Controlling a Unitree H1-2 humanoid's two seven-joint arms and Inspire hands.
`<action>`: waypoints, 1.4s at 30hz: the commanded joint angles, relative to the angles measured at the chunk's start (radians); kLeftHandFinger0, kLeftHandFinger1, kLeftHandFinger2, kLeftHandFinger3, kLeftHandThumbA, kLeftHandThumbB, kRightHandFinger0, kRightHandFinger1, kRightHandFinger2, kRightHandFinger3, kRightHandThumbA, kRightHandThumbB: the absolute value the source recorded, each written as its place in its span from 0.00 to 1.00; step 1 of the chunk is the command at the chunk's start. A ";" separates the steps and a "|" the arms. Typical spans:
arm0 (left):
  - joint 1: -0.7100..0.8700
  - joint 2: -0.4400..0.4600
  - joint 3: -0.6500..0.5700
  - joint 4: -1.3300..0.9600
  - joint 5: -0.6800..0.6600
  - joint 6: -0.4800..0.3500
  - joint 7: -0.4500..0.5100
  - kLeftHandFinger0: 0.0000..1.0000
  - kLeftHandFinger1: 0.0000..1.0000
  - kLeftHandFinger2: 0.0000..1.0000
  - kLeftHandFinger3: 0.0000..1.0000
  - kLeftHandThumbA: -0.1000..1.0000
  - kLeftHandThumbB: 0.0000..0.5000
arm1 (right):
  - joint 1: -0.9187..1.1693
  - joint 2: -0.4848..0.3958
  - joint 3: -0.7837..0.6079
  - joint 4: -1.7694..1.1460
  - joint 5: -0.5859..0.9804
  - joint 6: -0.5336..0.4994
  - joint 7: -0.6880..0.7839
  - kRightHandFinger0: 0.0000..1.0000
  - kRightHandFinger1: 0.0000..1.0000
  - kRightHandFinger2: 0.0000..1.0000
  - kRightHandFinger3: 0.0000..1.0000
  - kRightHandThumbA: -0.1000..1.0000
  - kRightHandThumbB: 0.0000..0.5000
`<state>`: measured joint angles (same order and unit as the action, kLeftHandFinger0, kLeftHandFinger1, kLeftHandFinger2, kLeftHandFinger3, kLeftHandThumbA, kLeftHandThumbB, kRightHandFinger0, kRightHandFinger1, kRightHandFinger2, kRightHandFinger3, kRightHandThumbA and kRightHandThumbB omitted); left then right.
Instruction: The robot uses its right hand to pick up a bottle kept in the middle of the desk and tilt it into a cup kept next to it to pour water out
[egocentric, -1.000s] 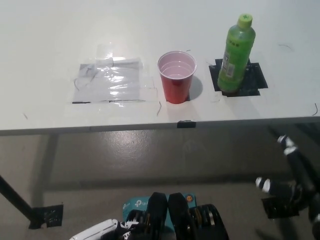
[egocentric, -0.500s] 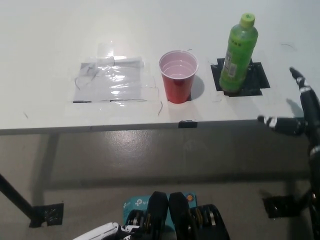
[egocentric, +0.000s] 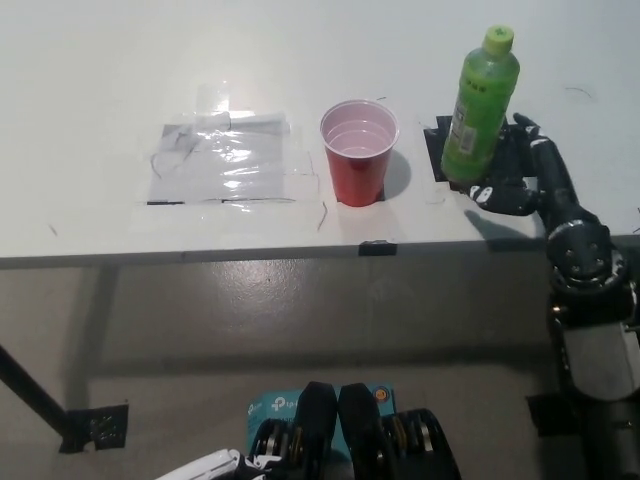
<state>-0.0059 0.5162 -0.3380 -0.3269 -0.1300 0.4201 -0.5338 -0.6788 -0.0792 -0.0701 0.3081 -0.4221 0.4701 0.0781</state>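
In the head view, we look down on a white desk (egocentric: 120, 80). A green bottle (egocentric: 479, 105) with a green cap stands upright on a black patch of tape (egocentric: 436, 158) near the right side of the desk. A red cup (egocentric: 359, 152) stands upright just beside the bottle, to the left of it in the picture. The cup and the bottle do not touch. The cup has its mouth up, and the inside looks pale.

Our black right hand (egocentric: 520, 175) is up over the desk, right next to the bottle on its right side. The fingers (egocentric: 490, 193) are spread apart and curve toward the bottom of the bottle. The hand holds nothing. We cannot tell if a fingertip touches the bottle. The black right arm (egocentric: 585, 280) comes up from the lower right of the picture.

Farther left on the desk lies a flat patch of clear shiny tape (egocentric: 222, 160). It is well apart from the cup.

Our white left hand (egocentric: 205, 468) peeks in at the very bottom edge, low and left. Only a small bit shows, so we cannot tell if it is open or closed.
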 joint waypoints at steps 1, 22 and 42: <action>-0.003 0.007 -0.001 -0.016 0.003 -0.005 -0.020 1.00 1.00 1.00 1.00 0.40 1.00 | -0.096 0.004 0.025 0.041 -0.014 0.000 -0.049 1.00 1.00 1.00 1.00 0.84 1.00; -0.009 0.004 -0.026 -0.024 0.013 -0.006 -0.020 1.00 1.00 1.00 1.00 0.40 1.00 | -0.244 -0.058 0.050 0.203 0.009 -0.016 -0.151 1.00 1.00 1.00 1.00 0.80 1.00; -0.021 0.007 -0.044 -0.032 0.020 0.021 -0.034 1.00 1.00 1.00 1.00 0.41 1.00 | -0.310 0.003 0.112 0.303 0.054 -0.062 -0.158 1.00 1.00 1.00 1.00 0.75 1.00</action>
<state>-0.0139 0.5110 -0.3737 -0.3268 -0.1139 0.4373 -0.5392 -0.9213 -0.0603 0.0460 0.6061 -0.3956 0.4645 -0.0516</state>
